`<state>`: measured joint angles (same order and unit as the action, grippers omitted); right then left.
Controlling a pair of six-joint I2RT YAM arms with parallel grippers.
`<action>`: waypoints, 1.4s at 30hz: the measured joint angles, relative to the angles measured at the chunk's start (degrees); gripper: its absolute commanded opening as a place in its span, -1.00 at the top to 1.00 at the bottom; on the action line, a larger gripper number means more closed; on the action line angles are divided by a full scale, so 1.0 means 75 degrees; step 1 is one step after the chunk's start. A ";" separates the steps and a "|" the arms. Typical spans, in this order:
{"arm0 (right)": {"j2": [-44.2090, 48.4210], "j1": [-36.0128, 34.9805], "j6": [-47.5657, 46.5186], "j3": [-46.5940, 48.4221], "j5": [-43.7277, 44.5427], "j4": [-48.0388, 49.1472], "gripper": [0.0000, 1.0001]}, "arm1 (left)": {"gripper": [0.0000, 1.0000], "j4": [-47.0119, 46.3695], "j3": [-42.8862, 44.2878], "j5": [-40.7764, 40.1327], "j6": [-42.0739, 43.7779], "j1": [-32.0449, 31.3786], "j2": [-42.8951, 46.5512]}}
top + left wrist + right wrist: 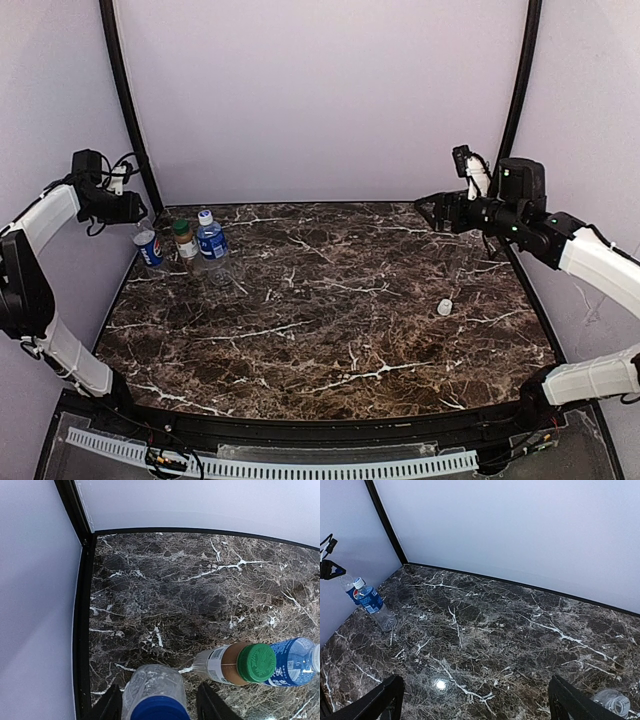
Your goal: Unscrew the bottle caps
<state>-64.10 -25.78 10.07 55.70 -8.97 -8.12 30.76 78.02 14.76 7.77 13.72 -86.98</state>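
Three bottles stand at the table's far left: a Pepsi-labelled bottle (pixel 150 248), a short brown bottle (pixel 184 246) with a green cap (pixel 180 227), and a blue-labelled bottle (pixel 211 244). My left gripper (pixel 133 214) is open just above the Pepsi bottle. In the left wrist view its fingers (pixel 109 706) straddle the clear bottle (pixel 152 685) with its blue cap (pixel 160 711), small gaps on both sides. The green cap (pixel 256 662) and the blue-labelled bottle (pixel 292 662) lie to its right. My right gripper (pixel 428 205) is open and empty, high at the far right.
A small clear bottle-like thing (pixel 445 307) stands alone on the marble at the right; it also shows at the right wrist view's bottom corner (pixel 612 702), with no cap visible. White walls and black corner posts (pixel 125 100) close in the table's back and sides.
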 measured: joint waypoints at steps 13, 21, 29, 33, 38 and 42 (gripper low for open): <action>-0.0058 -0.0050 0.0026 0.0009 0.0146 -0.0207 -0.97 | 0.99 -0.0280 -0.0221 -0.0102 0.0367 0.0000 0.0111; 0.0041 -0.0119 -0.0157 0.0201 -0.0248 -0.0303 -0.97 | 0.99 0.0440 0.0965 -0.0484 0.1262 -0.0006 0.0583; 0.0003 -0.1329 -0.0906 0.0321 -0.0906 -0.0017 -0.95 | 0.99 0.2049 0.4785 -0.0265 0.2763 -0.2122 0.0924; -0.0358 -0.2291 -0.1580 0.0758 -0.0848 0.0195 -0.97 | 0.99 0.3229 0.6598 0.0391 0.3220 -0.3707 0.0766; -0.1096 -0.3430 -0.2492 0.1457 -0.0539 0.0659 -0.97 | 0.99 0.4485 0.6770 0.1853 0.3471 -0.5138 0.0906; -0.2005 -0.4153 -0.3072 0.2014 -0.0731 0.1343 -0.97 | 0.99 0.5196 0.6129 0.2678 0.3471 -0.5884 0.0796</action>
<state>-79.13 -56.93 -12.97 70.81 -14.46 1.96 69.73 123.98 34.85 33.80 -30.41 -81.01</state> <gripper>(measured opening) 0.986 0.315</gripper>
